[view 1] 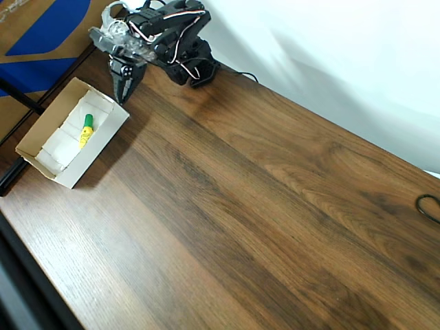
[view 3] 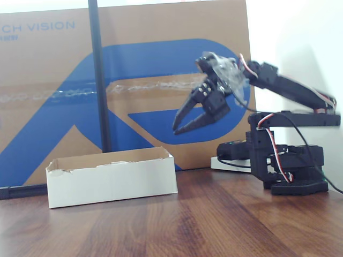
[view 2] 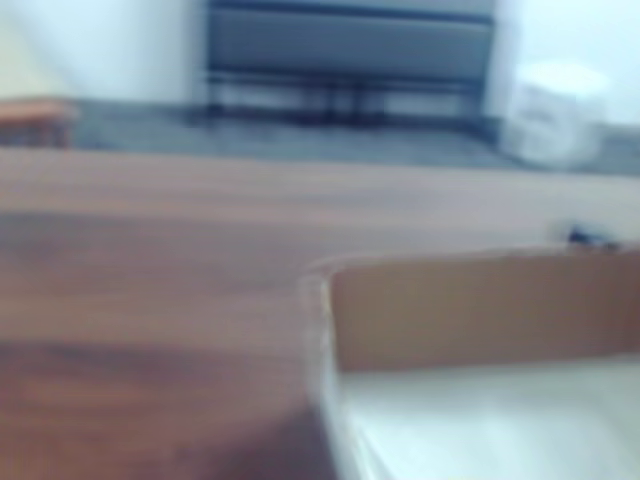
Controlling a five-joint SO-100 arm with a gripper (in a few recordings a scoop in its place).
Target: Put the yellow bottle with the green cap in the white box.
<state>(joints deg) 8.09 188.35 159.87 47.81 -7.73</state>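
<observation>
Overhead view: bottle (view 1: 86, 130) lying flat inside the box (view 1: 38, 130), green cap pointing toward the arm, on white padding. Gripper (view 1: 122, 84) just beyond the box's near corner, nearly level and well above the table, holding nothing. Bottle well apart from the jaws, down and left of them in this picture. Hard to read the gap between the fingers from above.

Wrist view: blurred. Box corner (view 2: 330, 300) close below and right, tan inner wall and white floor showing, wood table (view 2: 150, 250) stretching away to the left. No fingers to judge here.

Fixed view: gripper (view 3: 185, 123) raised well above the table (view 3: 214, 225), to the right of the box (view 3: 112, 179) and higher than its rim. Jaws fully shut, tips together, nothing pinched between them. Big brown-and-blue carton (view 3: 134, 64) standing behind. Bottle hidden by the box wall.

Judged step: drop apparently done, bottle resting in the box, arm clear of it. Next move, by that reading: little beyond pulling back to rest; no need to reach into the box unless a check shows the bottle out of place.
</observation>
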